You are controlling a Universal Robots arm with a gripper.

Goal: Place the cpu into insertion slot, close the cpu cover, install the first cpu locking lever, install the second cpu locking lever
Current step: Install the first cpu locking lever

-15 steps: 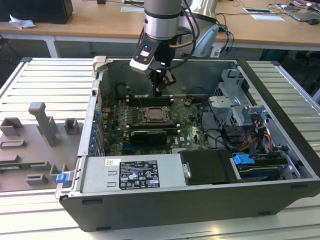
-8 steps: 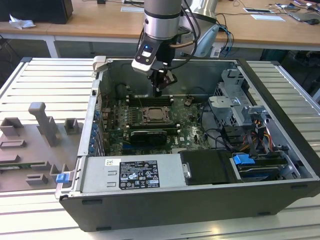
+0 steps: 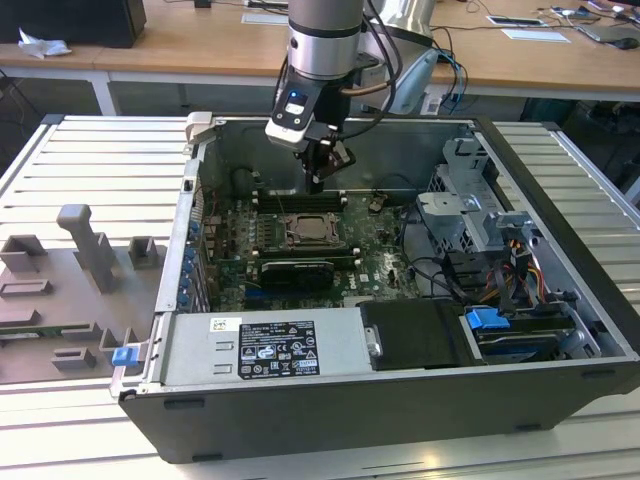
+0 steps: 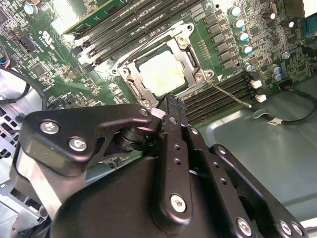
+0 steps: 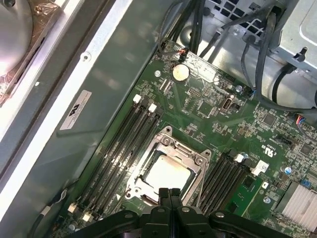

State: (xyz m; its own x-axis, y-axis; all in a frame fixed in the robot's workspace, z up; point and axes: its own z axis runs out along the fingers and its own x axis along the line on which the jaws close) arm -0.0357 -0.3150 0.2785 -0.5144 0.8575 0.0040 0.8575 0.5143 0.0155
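Exterior view first: the gripper (image 3: 318, 182) hangs inside the open computer case (image 3: 400, 425), above the green circuit board (image 3: 375, 245). The insertion slot (image 3: 308, 232) lies below its fingertips and a little toward the camera side.

In both wrist views the two fingers are pressed together, and nothing can be seen between them, so the gripper looks empty. The cpu (image 5: 168, 172) is already seated in the slot, its pale metal top facing up, just past the fingertips and lower than them. The cpu cover (image 4: 193, 62) appears to lie flat over it, framing the chip through its square window.

In the second wrist view, what looks like a locking lever (image 4: 231, 93) shows as a thin silvery rod. It reaches out from a socket corner, off to one side of the fingertips. Its long axis runs away from the socket and across a bank of memory slots (image 4: 203, 101). It appears unlatched, though that is a judgement. Whether the other lever is latched cannot be told.

The fingertips are near the socket's edge but apart from it.
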